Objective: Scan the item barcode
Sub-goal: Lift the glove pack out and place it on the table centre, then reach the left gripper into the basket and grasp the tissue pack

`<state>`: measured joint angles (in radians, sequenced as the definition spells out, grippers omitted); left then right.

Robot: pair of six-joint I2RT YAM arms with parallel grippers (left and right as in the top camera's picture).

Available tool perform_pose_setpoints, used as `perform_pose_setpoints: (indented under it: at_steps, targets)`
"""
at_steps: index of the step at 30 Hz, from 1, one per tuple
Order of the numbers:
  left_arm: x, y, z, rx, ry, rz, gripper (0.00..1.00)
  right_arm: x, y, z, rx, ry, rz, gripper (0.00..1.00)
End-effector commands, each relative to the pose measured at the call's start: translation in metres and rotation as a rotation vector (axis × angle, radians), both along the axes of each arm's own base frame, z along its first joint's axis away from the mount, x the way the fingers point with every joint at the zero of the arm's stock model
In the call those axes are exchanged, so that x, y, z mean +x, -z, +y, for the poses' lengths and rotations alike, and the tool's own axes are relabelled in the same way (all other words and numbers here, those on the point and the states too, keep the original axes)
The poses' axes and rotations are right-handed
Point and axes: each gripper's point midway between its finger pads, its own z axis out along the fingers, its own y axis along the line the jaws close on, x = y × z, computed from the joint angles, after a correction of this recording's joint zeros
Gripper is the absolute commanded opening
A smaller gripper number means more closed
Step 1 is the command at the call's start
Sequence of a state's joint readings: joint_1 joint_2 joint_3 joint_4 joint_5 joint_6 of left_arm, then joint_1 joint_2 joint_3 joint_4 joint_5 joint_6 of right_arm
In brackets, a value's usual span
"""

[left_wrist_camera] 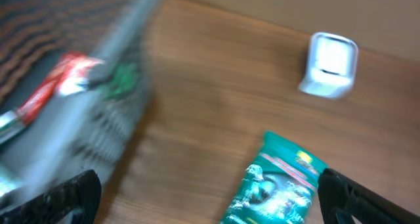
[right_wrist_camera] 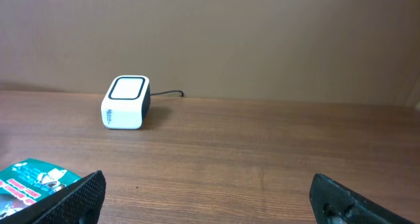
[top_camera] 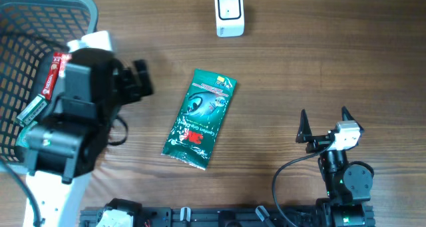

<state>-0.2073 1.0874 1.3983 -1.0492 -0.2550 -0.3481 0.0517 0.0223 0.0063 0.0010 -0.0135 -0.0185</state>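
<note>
Wooden table (top_camera: pixel 299 60) — green packet (top_camera: pixel 200 118) lies flat, white scanner (top_camera: pixel 229 12) apart.

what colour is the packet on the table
The flat plastic packet is teal green with a red logo, clearest in the overhead view.

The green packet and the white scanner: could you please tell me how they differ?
The green packet lies flat and tilted; the white scanner stands as a boxy block farther back. The packet is long and printed; the scanner is compact, plain, with a cable. Both rest on the wooden table.
</note>
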Motion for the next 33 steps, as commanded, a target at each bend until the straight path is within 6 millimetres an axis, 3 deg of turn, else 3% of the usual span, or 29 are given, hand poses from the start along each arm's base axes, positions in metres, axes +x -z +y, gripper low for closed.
perform_pose_setpoints:
  at_steps: [1,5,7,9,12,13,17,22,28,33]
  targets:
    - [-0.008,-0.009,0.058,-0.085,-0.291,-0.059,1.00,0.000,-0.002,-0.002,-0.007,0.010,-0.010,1.00]
    - [-0.008,-0.026,0.130,-0.118,-0.554,-0.178,1.00,0.000,-0.002,-0.002,-0.007,0.011,-0.010,1.00]
    - [-0.016,-0.019,0.169,-0.157,-0.723,-0.185,1.00,0.000,-0.002,-0.002,-0.007,0.010,-0.010,1.00]
    - [-0.025,0.002,0.201,-0.199,-0.873,-0.140,1.00,0.000,-0.002,-0.002,-0.007,0.011,-0.010,0.99]
    - [-0.030,0.039,0.231,-0.219,-0.980,-0.022,1.00,0.000,-0.002,-0.002,-0.007,0.010,-0.010,1.00]
    - [-0.028,0.062,0.240,-0.221,-1.004,0.058,1.00,0.000,-0.002,-0.002,-0.007,0.010,-0.010,1.00]
    - [-0.020,0.130,0.248,-0.233,-1.024,0.302,1.00,0.000,-0.002,-0.002,-0.007,0.011,-0.010,1.00]
    - [-0.029,0.206,0.259,-0.170,-1.071,0.591,0.96,0.000,-0.002,-0.002,-0.007,0.011,-0.010,1.00]
    - [-0.042,0.263,0.262,-0.149,-1.086,0.786,0.96,0.000,-0.002,-0.002,-0.007,0.010,-0.010,1.00]
    - [-0.069,0.298,0.261,-0.089,-1.105,0.905,0.96,0.000,-0.002,-0.002,-0.007,0.010,-0.010,1.00]
